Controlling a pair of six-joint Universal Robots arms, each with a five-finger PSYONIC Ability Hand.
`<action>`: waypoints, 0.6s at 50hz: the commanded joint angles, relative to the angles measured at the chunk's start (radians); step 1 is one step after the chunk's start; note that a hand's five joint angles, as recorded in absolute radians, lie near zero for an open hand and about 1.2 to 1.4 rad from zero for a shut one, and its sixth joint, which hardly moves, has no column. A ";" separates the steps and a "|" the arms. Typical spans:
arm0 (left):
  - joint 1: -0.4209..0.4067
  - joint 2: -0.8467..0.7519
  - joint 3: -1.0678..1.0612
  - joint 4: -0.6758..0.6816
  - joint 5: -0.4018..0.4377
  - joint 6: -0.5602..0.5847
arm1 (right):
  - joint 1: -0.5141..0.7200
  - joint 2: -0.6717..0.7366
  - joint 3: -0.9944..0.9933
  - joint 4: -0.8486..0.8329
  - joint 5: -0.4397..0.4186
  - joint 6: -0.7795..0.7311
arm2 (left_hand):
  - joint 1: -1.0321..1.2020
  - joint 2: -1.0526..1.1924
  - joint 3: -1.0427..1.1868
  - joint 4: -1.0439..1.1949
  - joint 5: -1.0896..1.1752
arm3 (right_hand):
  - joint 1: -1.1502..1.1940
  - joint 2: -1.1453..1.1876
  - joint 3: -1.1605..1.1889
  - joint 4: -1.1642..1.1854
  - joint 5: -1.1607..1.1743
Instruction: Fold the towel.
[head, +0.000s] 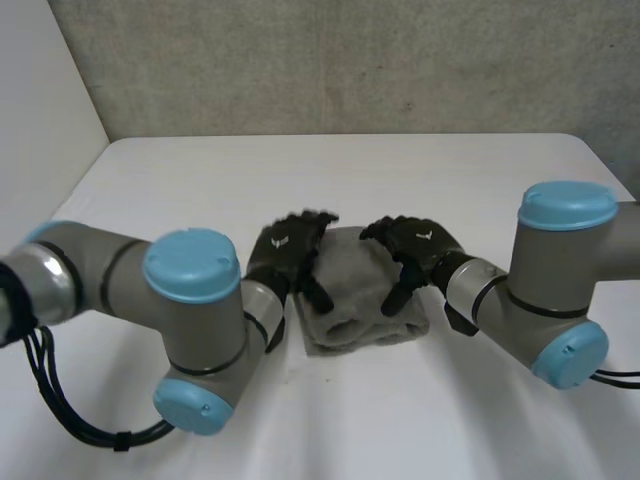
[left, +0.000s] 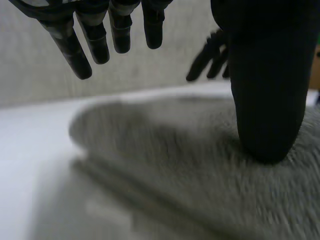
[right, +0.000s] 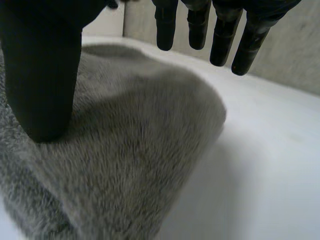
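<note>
Just over one towel (head: 352, 312) (folded): two robot hands (head: 285, 246) (head: 424, 244).

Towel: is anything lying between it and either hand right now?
Nothing visible. The left hand and the right hand are both over the grey towel, each with its thumb just over the cloth and its fingers straight above it.

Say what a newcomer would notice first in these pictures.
A small grey towel, folded into a thick bundle, lies in the middle of the white table. The black left hand and right hand sit at its two sides, each with its thumb hovering over the pile.
</note>
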 joint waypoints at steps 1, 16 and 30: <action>0.005 -0.060 -0.022 -0.009 -0.002 0.011 | 0.004 0.079 -0.043 -0.002 0.001 -0.010 | 0.031 0.031 0.032 0.032 0.028 | -0.034 -0.050 -0.039 -0.056 -0.056; 0.022 0.151 -0.036 -0.015 -0.005 0.134 | -0.015 -0.132 -0.049 0.027 0.065 -0.053 | 0.002 0.002 0.002 0.003 -0.002 | -0.034 -0.050 -0.039 -0.056 -0.056; 0.183 0.530 0.042 -0.228 -0.003 0.209 | -0.049 -0.402 -0.054 0.028 0.323 -0.103 | 0.014 0.014 0.014 0.014 0.010 | -0.034 -0.050 -0.039 -0.056 -0.056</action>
